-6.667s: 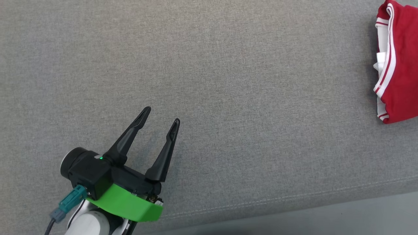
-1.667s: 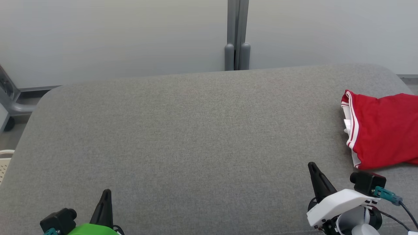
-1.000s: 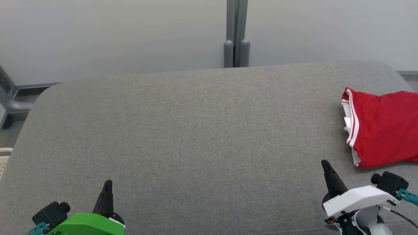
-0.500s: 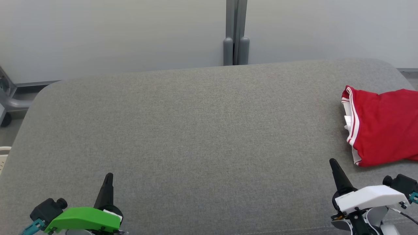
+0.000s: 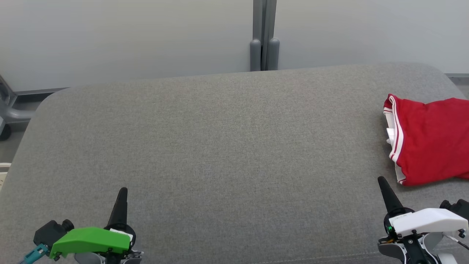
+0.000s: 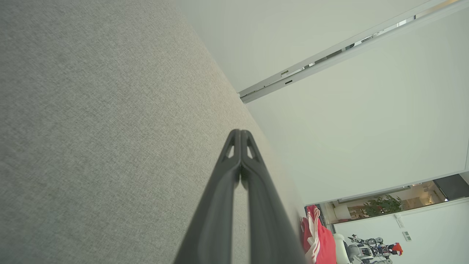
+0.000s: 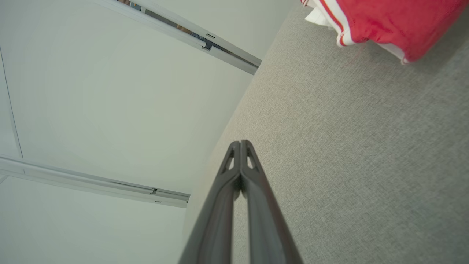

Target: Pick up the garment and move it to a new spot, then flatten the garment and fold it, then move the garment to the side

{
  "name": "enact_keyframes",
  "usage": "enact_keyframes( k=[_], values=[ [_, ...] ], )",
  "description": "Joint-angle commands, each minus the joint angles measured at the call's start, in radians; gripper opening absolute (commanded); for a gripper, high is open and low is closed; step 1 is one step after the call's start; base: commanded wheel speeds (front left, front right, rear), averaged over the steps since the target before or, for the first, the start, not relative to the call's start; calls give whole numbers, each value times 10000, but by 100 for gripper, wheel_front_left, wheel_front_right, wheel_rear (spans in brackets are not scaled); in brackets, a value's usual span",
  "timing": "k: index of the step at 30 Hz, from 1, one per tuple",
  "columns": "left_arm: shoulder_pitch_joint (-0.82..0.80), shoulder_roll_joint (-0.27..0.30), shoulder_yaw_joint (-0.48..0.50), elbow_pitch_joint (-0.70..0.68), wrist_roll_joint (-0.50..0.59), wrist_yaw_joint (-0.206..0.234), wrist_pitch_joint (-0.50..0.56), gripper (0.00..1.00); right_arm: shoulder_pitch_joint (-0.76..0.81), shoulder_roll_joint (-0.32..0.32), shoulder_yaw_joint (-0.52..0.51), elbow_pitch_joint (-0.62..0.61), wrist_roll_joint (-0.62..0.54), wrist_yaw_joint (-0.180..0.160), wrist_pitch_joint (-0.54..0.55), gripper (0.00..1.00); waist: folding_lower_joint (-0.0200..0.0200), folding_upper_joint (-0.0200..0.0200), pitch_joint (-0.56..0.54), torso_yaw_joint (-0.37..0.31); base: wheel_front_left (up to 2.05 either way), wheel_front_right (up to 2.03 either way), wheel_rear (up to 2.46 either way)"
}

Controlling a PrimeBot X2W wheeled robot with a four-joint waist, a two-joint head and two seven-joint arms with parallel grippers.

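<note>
The folded garment (image 5: 428, 143) is lying at the frame's right edge on the table (image 5: 220, 146), seemingly set aside; left claw (image 5: 122, 191) and right claw (image 5: 381, 180) are hovering in the bottom corners, pressed together, empty.

Garment (image 5: 432, 143) cut off by head view's right edge.

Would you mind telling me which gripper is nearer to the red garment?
Right. The right gripper sits just below the garment's near left corner, apart from it; the left gripper is far off to its left.
</note>
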Motion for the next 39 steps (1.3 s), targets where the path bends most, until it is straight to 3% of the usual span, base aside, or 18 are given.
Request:
enact_keyframes(
  k=[1,39],
  values=[
    [-295,-5,111,-36,-196,-95,37,0,-94,-44,-68,-137,210,4,33,0,0,0,6,-1,0,0,0],
    [-774,-669,809,212,-2707,-796,582,0,-40,-92,-930,-211,3553,4,619,0,0,0,292,-55,0,0,0]
  ],
)
